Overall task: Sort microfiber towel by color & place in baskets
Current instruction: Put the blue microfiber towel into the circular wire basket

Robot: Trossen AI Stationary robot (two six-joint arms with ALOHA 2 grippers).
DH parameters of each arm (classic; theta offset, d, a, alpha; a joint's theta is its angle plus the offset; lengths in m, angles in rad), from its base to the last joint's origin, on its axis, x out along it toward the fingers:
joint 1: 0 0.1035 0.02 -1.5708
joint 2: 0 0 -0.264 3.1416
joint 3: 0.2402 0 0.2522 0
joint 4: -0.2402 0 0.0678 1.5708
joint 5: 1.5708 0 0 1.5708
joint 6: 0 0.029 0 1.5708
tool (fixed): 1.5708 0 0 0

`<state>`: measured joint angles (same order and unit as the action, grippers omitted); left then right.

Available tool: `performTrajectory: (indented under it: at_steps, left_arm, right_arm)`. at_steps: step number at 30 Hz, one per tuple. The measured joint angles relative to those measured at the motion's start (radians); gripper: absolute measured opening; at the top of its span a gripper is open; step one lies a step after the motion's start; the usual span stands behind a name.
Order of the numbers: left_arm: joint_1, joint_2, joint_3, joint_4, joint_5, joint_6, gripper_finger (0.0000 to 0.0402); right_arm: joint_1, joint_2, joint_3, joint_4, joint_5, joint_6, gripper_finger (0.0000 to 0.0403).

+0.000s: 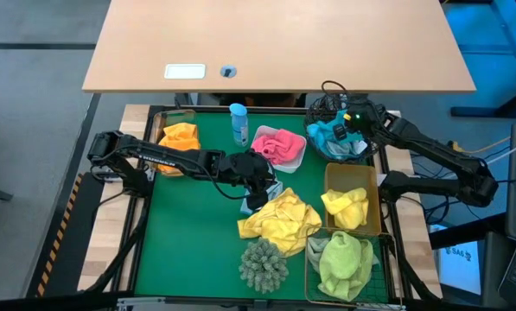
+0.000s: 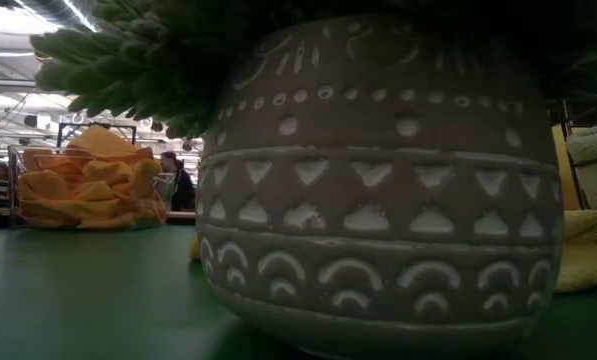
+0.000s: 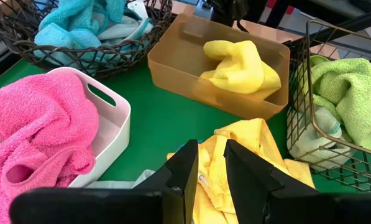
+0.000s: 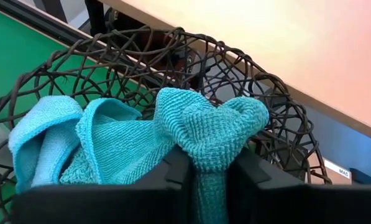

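High view: right pincer (image 1: 354, 122) over the round black wire-mesh basket (image 1: 320, 110) at far right, fingers closed around a fold of teal-blue fuzzy towel (image 4: 210, 134) inside it. Left pincer (image 1: 256, 197) at mid-surface beside the loose yellow microfiber towel (image 1: 281, 216), fingers (image 3: 180, 174) narrowly parted, grasping nothing visible. Pink towel (image 1: 277, 143) in the white rectangular tub (image 1: 297, 161); orange towel (image 1: 179, 138) far left; pale green towel (image 1: 345, 263) in the near gold wire basket (image 1: 311, 289).
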<state>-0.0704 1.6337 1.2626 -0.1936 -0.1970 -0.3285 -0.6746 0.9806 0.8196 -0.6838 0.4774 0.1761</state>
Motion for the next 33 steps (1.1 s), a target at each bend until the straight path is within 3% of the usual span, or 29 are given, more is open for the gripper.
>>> performTrajectory:
  at_steps: [9, 14, 26, 33]
  left_arm:
    - [0.0, 0.0, 0.0, 0.0, 0.0, 0.0, 0.0077]
    - [0.0, 0.0, 0.0, 0.0, 0.0, 0.0, 0.0077]
    - [0.0, 0.0, 0.0, -0.008, 0.0, 0.0, 0.0077]
    - [0.0, 0.0, 0.0, -0.13, 0.0, 0.0, 0.0077]
  right_arm:
    - [0.0, -0.001, 0.0, -0.031, 0.0, -0.002, 0.0175]
    - [0.0, -0.001, 0.001, -0.068, 0.0, -0.001, 0.021]
    - [0.0, -0.002, 0.257, -0.313, -0.06, 0.001, 0.0216]
    - [0.0, -0.002, 0.405, -0.358, -0.078, 0.003, 0.0215]
